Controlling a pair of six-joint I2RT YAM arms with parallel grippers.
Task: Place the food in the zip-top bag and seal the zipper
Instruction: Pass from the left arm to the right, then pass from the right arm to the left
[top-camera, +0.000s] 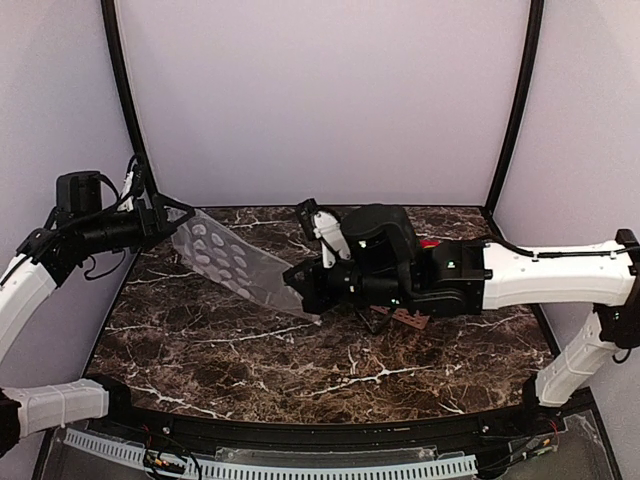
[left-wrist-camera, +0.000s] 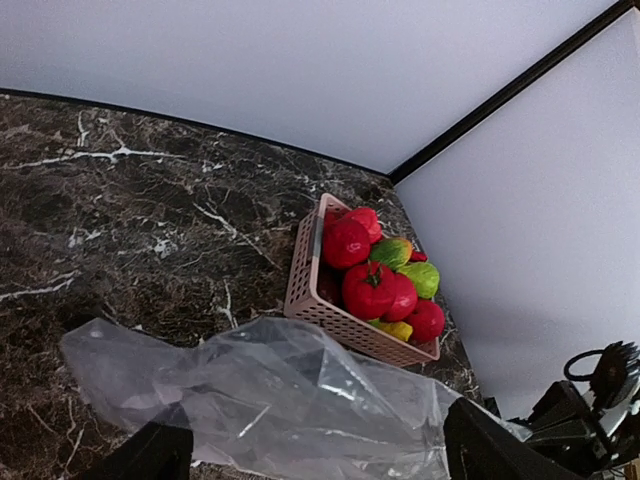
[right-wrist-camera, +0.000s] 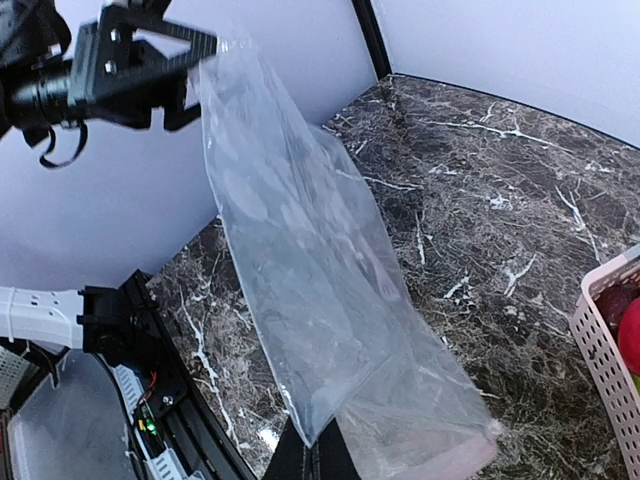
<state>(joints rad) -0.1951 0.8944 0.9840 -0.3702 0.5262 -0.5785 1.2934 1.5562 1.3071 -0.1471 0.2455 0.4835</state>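
Aloft, zip-top bag (top-camera: 232, 262), right gripper (top-camera: 298, 285) clamped on its end, left gripper (top-camera: 176, 216) jaws spread wide

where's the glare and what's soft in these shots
Left wrist view: the zip-top bag is soft, with white glints; the food is sharp, with glossy highlights. Right wrist view: the marble shows through the bag. Top view: soft, even light.

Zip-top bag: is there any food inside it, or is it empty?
Empty. The zip-top bag is clear and nothing shows inside it; the food sits in the pink basket.
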